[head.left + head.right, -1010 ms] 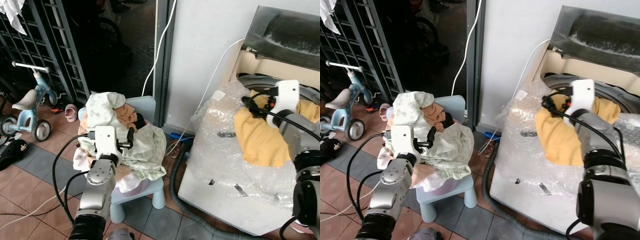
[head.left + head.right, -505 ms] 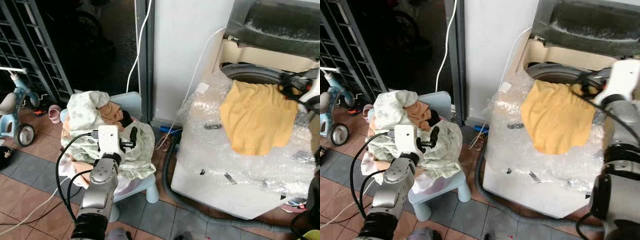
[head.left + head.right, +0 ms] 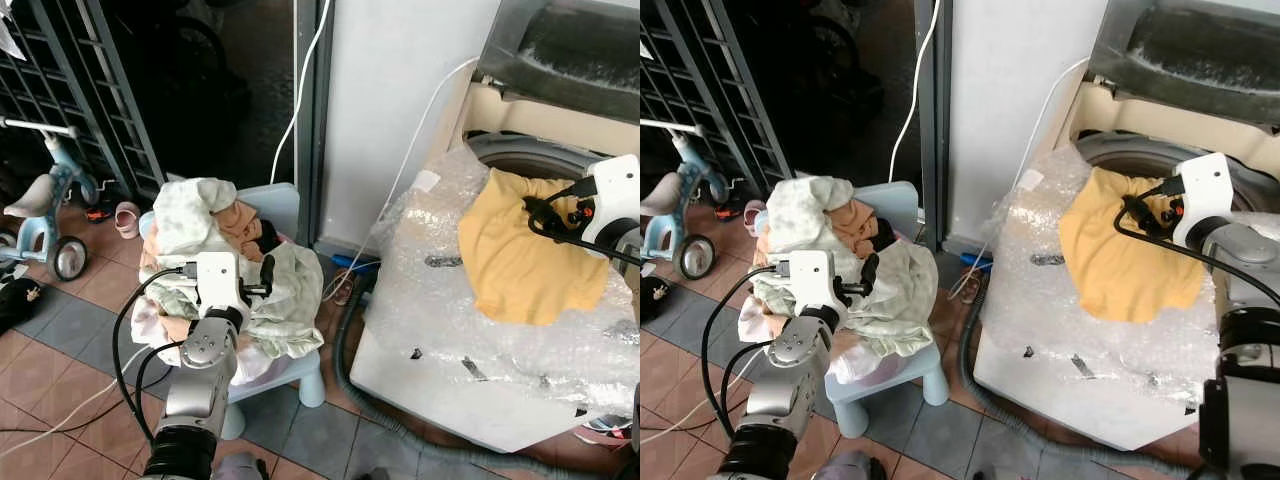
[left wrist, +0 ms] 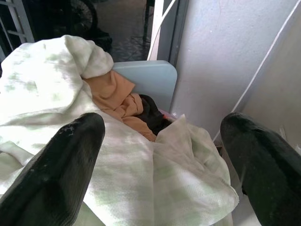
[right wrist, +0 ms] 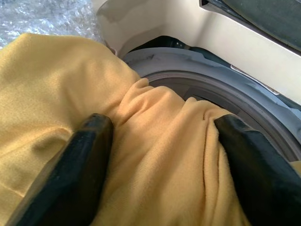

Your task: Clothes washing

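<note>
A yellow cloth (image 3: 525,262) lies draped from the rim of the washing machine's drum (image 5: 197,89) down over the bubble-wrapped front. My right gripper (image 5: 160,155) is open, its two black fingers (image 5: 80,160) wide apart and resting on the cloth's upper part by the drum opening. A pile of clothes (image 3: 215,235), pale green, orange and black, sits on a small light-blue chair (image 3: 290,365). My left gripper (image 4: 160,141) hovers just above this pile, open, with nothing held between its fingers.
The washer lid (image 3: 570,50) stands raised at the back. Bubble wrap (image 3: 440,300) covers the machine's front. A grey hose (image 3: 350,370) and white cables (image 3: 300,110) run along the floor and wall. A blue tricycle (image 3: 45,215), a pink shoe (image 3: 127,218) and a metal gate (image 3: 90,90) stand left.
The head camera swung about, shifting the whole scene. My right gripper has come in from the cloth's far edge to its upper part. The left gripper stays over the pile.
</note>
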You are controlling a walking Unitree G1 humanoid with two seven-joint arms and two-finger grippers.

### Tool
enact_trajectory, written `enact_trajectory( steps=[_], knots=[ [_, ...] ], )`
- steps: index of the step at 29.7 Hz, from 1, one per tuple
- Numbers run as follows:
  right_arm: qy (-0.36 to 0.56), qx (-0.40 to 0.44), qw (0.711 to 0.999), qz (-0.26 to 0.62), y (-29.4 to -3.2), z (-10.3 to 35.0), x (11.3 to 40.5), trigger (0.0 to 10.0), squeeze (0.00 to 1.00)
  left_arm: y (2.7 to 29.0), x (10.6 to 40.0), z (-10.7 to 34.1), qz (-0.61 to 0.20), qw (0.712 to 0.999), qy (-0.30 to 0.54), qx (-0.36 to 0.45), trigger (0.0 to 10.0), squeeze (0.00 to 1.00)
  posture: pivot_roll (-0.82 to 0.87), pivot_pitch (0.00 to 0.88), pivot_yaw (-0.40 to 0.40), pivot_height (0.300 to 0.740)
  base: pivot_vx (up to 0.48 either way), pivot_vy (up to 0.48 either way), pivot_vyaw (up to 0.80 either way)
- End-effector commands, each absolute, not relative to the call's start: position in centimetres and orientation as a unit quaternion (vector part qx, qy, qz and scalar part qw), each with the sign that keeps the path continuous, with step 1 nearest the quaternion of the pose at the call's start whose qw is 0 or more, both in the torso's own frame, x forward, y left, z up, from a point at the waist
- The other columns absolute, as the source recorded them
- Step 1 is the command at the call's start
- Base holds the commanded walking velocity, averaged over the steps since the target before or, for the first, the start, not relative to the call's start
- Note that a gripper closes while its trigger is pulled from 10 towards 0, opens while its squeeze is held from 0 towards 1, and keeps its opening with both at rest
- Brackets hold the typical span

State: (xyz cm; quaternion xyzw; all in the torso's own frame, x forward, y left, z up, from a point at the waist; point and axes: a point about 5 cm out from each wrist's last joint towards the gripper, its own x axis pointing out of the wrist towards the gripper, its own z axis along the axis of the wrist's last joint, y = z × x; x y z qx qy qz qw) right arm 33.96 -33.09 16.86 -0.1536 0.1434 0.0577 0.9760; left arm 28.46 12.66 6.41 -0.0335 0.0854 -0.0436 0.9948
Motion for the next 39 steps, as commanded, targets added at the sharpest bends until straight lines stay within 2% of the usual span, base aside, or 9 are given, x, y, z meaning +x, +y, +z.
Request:
enact_trajectory(
  steps=[1, 19, 28, 30, 31, 35, 37, 38, 39],
  knots=[
    [0.23, -0.158, 0.959, 0.055, -33.2, 13.7, 33.1, 0.0, 0.0, 12.6, 28.6, 6.5, -0.043, 0.995, 0.084, -0.03, 10.0, 0.0, -0.06, 0.0, -0.015, 0.74, 0.0, 0.0, 0.0],
    [0.23, -0.067, 0.97, 0.048, -31.5, 16.7, 35.9, 0.0, 0.0, 13.0, 28.4, 6.1, -0.029, 0.995, 0.095, -0.03, 10.0, 0.0, -0.04, 0.0, -0.032, 0.74, 0.0, 0.0, 0.0],
    [0.03, -0.065, 0.996, -0.05, -31.2, 24.1, 38.5, 0.0, 0.0, 13.0, 28.5, 6.1, -0.029, 0.995, 0.096, -0.026, 10.0, 0.0, -0.03, 0.0, -0.032, 0.74, 0.0, 0.0, 0.0],
    [-0.021, -0.079, 0.995, -0.065, -31.1, 26.3, 38.7, 0.0, 0.0, 13.0, 28.5, 6.2, -0.027, 0.995, 0.095, -0.026, 10.0, 0.0, -0.03, 0.0, -0.032, 0.74, 0.0, 0.0, 0.0],
    [-0.1, -0.098, 0.987, -0.083, -31.0, 29.5, 38.7, 0.0, 0.0, 13.1, 28.5, 6.2, -0.023, 0.995, 0.094, -0.025, 10.0, 0.0, -0.03, 0.0, -0.031, 0.74, 0.0, 0.0, 0.0],
    [-0.15, -0.14, 0.974, -0.097, -30.6, 31.9, 38.6, 0.0, 0.0, 13.2, 28.5, 6.2, -0.022, 0.995, 0.094, -0.025, 10.0, 0.0, -0.03, 0.0, -0.031, 0.74, 0.0, 0.0, 0.0],
    [-0.15, -0.164, 0.971, -0.082, -30.2, 31.8, 38.8, 4.9, 0.0, 13.2, 28.5, 6.2, -0.021, 0.995, 0.094, -0.025, 10.0, 0.0, -0.03, 0.0, -0.035, 0.74, 0.0, 0.0, 0.0],
    [-0.129, -0.179, 0.974, -0.042, -29.7, 30.5, 38.9, 10.0, 0.0, 13.1, 28.5, 6.2, -0.02, 0.995, 0.093, -0.024, 10.0, 0.0, -0.03, 0.0, -0.04, 0.74, 0.0, 0.0, 0.0],
    [-0.12, -0.184, 0.975, -0.023, -29.6, 29.9, 38.9, 10.0, 0.0, 13.1, 28.5, 6.2, -0.019, 0.995, 0.093, -0.025, 10.0, 0.0, -0.03, 0.0, -0.04, 0.74, 0.0, 0.0, 0.0]
  ],
)
